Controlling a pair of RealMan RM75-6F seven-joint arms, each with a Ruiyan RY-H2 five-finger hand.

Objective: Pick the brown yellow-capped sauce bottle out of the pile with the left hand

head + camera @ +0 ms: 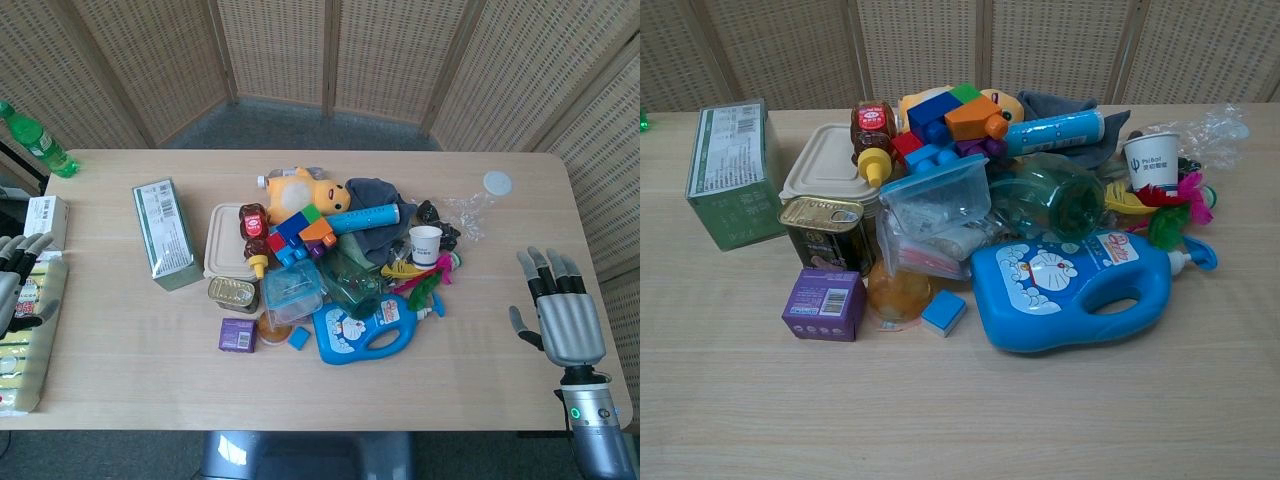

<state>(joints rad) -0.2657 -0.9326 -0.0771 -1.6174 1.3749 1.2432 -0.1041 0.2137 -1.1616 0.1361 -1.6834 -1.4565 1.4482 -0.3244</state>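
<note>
The brown sauce bottle [255, 236] with its yellow cap lies on the left side of the pile, cap toward me, resting against a beige lidded box [222, 240]. In the chest view the bottle [872, 135] leans on that box [820, 172] behind a gold tin [824, 232]. My left hand [18, 280] is at the table's far left edge, fingers apart, holding nothing, far from the bottle. My right hand [560, 310] hovers open at the right edge. Neither hand shows in the chest view.
Toy bricks [300, 235], a plush toy [305, 190], a blue detergent jug [1070, 290], a clear bag [935, 215], a purple box [823, 305] and a paper cup [1150, 160] crowd the pile. A green carton [165, 232] stands left of it. A green bottle [38, 140] lies far left.
</note>
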